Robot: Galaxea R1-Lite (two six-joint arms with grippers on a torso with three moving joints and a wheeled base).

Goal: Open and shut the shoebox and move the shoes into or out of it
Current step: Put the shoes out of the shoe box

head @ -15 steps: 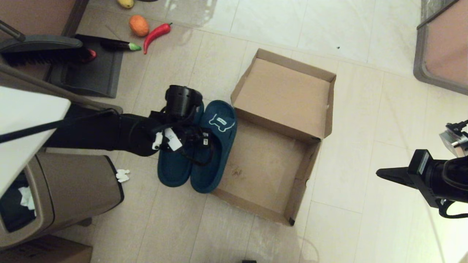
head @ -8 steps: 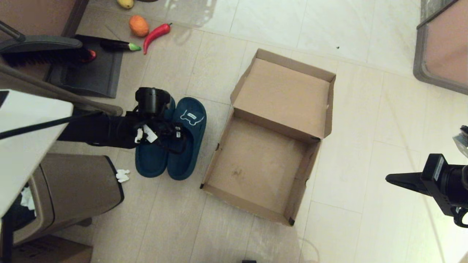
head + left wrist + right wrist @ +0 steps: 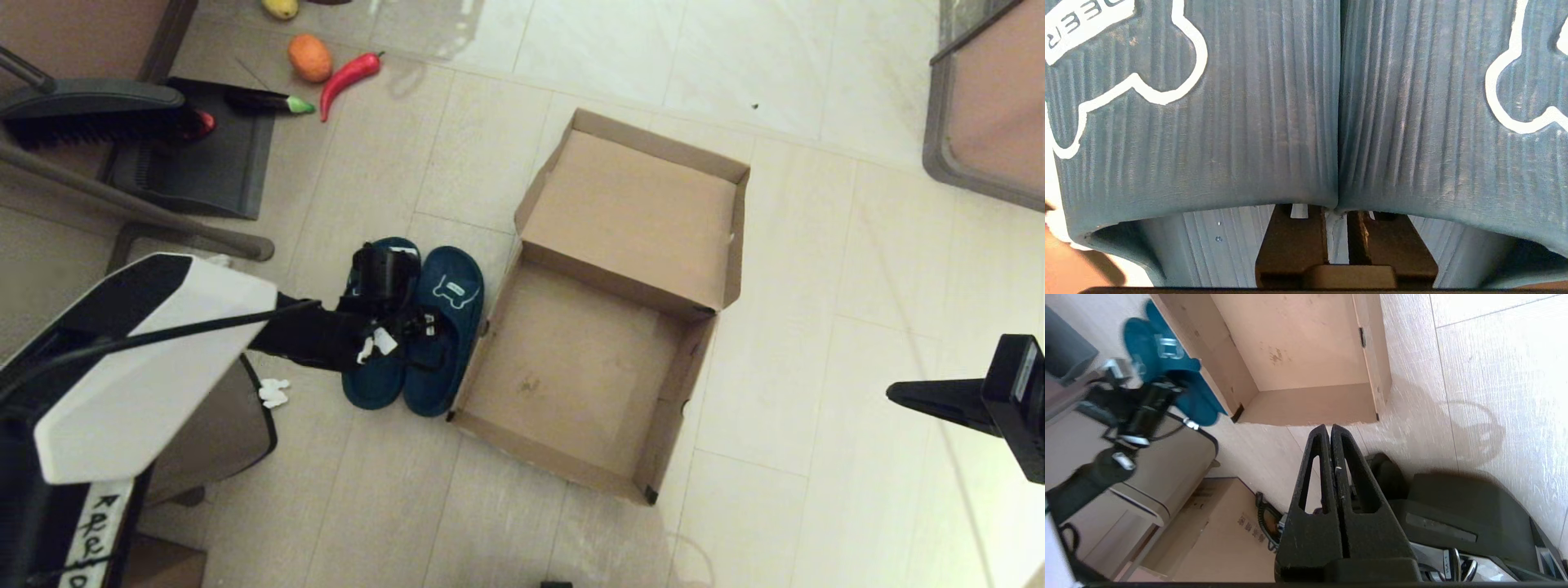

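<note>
Head view: the left gripper clamps both shoes side by side on the floor, just beside the open shoebox.
The left wrist view shows its fingers pinched narrowly on the inner strap edges where the two straps meet, each strap bearing a white bear outline. The shoebox sits empty, lid folded back away from the robot. The right gripper hangs well off to the right, fingers pressed together, holding nothing.
</note>
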